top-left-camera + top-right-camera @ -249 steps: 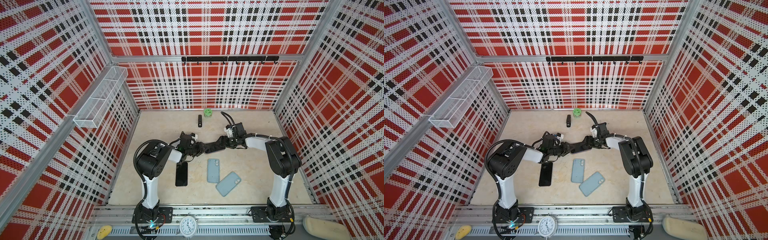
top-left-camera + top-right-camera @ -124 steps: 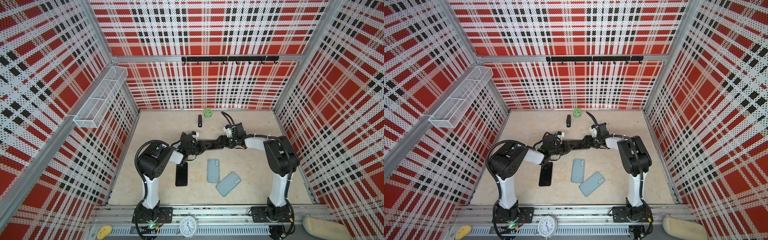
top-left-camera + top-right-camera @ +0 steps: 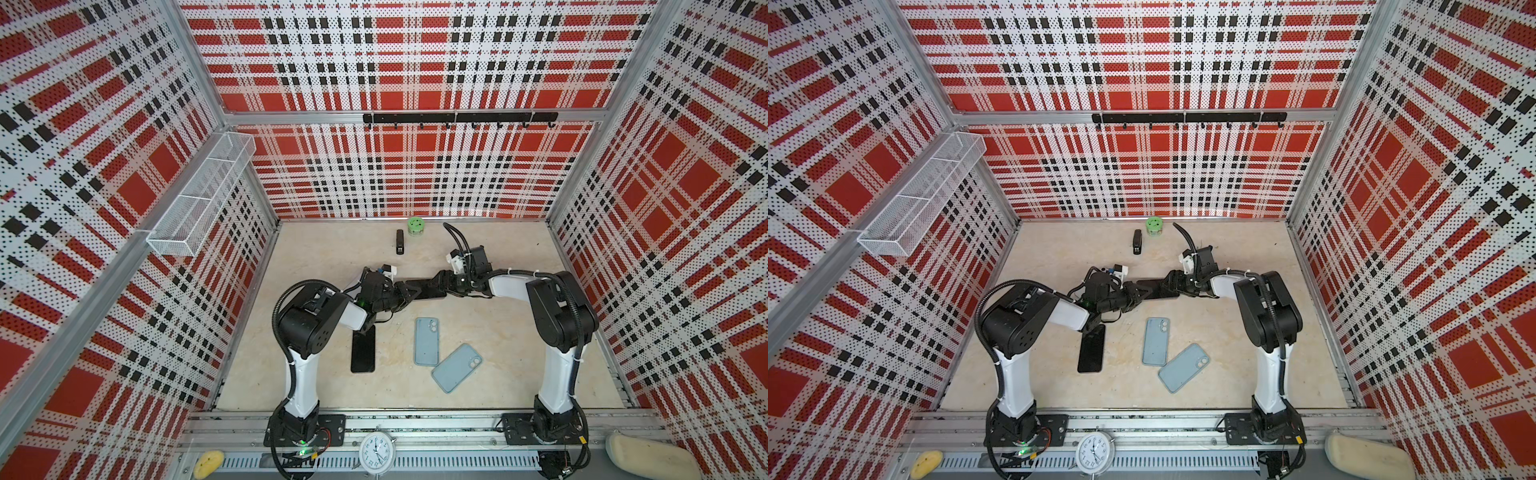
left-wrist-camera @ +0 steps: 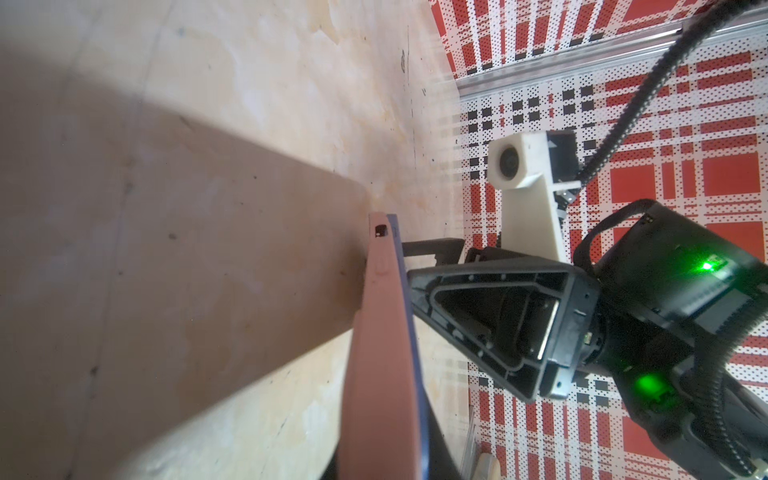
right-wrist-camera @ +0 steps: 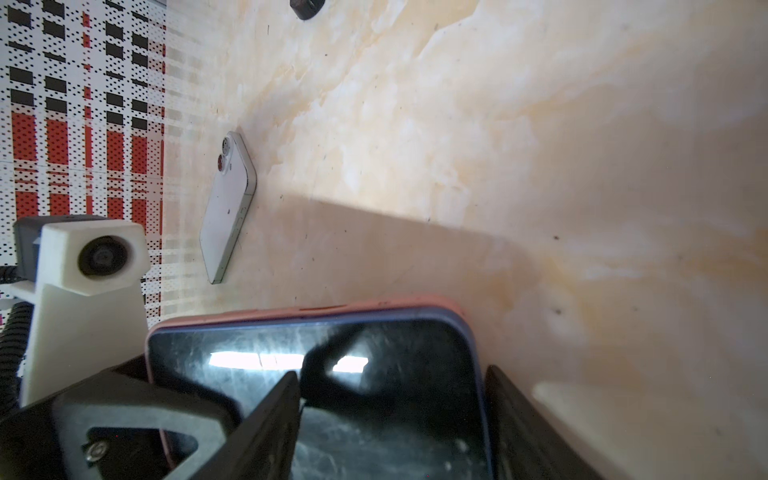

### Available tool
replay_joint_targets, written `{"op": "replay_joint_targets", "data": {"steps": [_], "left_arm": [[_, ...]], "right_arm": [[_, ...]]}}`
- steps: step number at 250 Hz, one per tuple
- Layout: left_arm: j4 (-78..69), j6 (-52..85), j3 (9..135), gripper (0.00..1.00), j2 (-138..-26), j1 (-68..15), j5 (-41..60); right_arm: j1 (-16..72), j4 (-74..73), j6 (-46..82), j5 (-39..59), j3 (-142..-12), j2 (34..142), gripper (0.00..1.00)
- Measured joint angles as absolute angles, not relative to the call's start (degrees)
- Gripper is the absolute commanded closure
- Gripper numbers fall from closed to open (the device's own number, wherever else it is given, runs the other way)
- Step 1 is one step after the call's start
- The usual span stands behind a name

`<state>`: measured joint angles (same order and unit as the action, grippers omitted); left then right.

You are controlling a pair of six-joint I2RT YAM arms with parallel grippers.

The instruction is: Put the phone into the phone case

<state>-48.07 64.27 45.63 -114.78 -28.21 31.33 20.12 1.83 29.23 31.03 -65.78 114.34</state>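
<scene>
A dark-screened phone [image 3: 422,289] [image 3: 1152,289] with a blue rim lies inside a pink phone case [image 5: 299,309], held off the table between both arms. In the left wrist view the phone case [image 4: 378,332] shows edge-on, with my left gripper [image 4: 384,465] [image 3: 401,293] shut across its thickness at one short end. My right gripper [image 5: 390,374] [image 3: 436,286] stands open at the other end. One of its fingers [image 5: 266,428] rests on the screen and the other finger [image 5: 519,428] lies just outside the short end.
A black phone [image 3: 363,348] lies on the table under the left arm. Two light-blue phone cases lie near the front middle. A black stapler [image 3: 400,242] and a green round tub [image 3: 415,226] sit by the back wall. A wire basket [image 3: 203,199] hangs on the left wall.
My left gripper has closed onto the near end of the cased phone. The phone has shifted slightly toward the back.
</scene>
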Motion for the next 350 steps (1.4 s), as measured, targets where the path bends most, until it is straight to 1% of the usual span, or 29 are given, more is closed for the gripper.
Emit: {"op": "replay_joint_targets", "data": {"steps": [42,86,133,161,190,219,248,276,324,350], "left_arm": [[-47.94,63.7,45.63,0.99,-114.72,-27.79,31.83],[-46.5,60.14,45.65,0.98,-113.47,-26.94,34.44],[-43.9,56.31,47.03,0.97,-110.69,-25.76,39.46],[-43.13,55.09,50.15,0.96,-108.95,-25.5,43.05],[-42.98,54.76,54.72,0.95,-107.28,-25.47,46.98],[-43.05,54.81,58.96,0.93,-105.6,-25.76,50.74],[-43.18,55.07,61.95,0.92,-104.05,-26.46,53.6],[-43.22,55.4,63.61,0.9,-103.18,-27.53,55.7],[-43.33,56.95,64.29,0.85,-103.09,-29.17,59.07],[-45.28,59.46,64.29,0.78,-103.13,-29.45,60.03]], "right_arm": [[20.12,1.74,29.19,31.09,-65.76,114.3,0.28],[19.07,4.01,29.8,31.73,-64.29,111.81,0.22],[14.72,5.91,31.16,32.99,-61.39,102.08,0.17],[12.01,5.06,31.68,34.81,-60.42,95.13,0.17],[9.58,0.8,33.34,39.64,-57.36,88.82,0.16],[7.2,-5.63,36.91,45.1,-52.49,84.71,0.17],[6.09,-9.54,39.55,49.32,-50.15,82.83,0.2],[5.98,-13.47,41.67,52.69,-49.25,81.3,0.26],[6.02,-23.79,47.24,57.06,-47.37,79.83,0.43],[6.02,-29.15,50.41,58.59,-46.0,79.81,0.55]]}}
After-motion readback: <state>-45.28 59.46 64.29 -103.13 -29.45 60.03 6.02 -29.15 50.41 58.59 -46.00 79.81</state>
